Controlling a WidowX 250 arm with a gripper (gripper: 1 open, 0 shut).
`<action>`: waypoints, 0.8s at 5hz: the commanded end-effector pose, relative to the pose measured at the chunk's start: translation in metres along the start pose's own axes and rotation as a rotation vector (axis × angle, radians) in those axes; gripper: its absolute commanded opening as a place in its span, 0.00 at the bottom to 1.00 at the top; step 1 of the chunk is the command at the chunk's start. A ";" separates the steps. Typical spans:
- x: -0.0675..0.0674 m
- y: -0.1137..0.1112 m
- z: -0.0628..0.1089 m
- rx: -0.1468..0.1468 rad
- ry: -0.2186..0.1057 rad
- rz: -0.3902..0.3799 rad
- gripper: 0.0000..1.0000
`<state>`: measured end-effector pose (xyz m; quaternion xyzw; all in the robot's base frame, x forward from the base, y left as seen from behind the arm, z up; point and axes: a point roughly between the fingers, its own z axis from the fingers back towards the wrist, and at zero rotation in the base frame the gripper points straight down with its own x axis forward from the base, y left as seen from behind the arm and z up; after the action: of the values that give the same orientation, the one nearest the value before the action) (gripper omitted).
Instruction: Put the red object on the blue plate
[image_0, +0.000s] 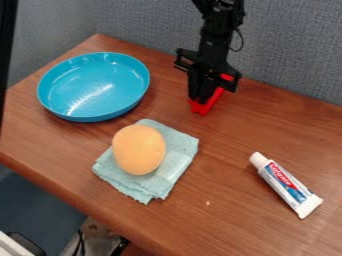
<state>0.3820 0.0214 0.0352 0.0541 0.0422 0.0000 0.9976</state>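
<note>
The pincer (203, 88) stands closed in front of the red object (203, 99) at upper centre, which seems to rest on the table (241, 215). Gripping, lifting and carrying to the empty blue plate (94, 86), upper left, remain.

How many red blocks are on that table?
1. The red block stands on the table at the back, behind the closed fingers of the robot's hand, right of the blue plate. The toothpaste tube only carries red marks.
</note>
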 end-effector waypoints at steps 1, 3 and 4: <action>0.002 0.003 0.008 0.013 -0.022 -0.001 1.00; 0.003 0.002 0.006 0.017 -0.025 -0.002 0.00; 0.003 0.001 0.005 0.018 -0.031 -0.003 0.00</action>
<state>0.3815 0.0226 0.0299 0.0580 0.0419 0.0017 0.9974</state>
